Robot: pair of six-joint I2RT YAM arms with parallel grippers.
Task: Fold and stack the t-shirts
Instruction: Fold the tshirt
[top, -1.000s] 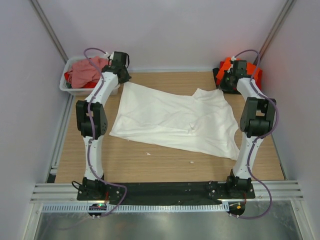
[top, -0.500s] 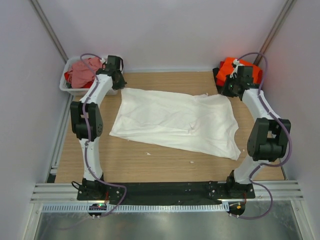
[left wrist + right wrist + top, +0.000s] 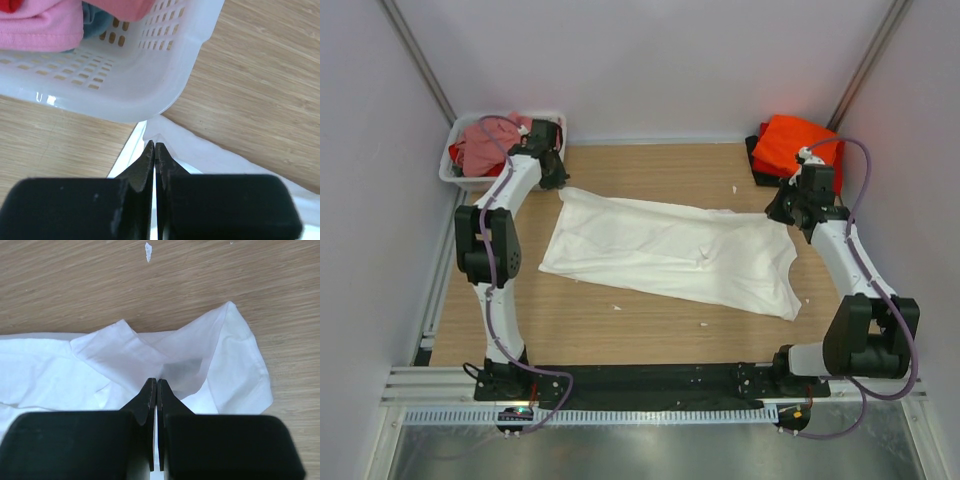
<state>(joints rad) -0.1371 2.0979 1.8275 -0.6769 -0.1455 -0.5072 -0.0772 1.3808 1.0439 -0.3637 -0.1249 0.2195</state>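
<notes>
change: arms spread apart, far hem of white t-shirt (image 3: 665,250) now pulled straight | left gripper (image 3: 152,147) pinches its far-left corner beside tub (image 3: 460,178) | right gripper (image 3: 154,382) pinches far-right corner | shirt's far edge held up, near part flat on bench (image 3: 650,330) | judged: ready for first fold

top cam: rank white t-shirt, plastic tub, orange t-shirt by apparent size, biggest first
1. white t-shirt, by far the largest.
2. plastic tub, which looks slightly wider than the next, though the left arm covers part of it.
3. orange t-shirt. It looks close to the tub in size, so places 2 and 3 are unsure.
</notes>
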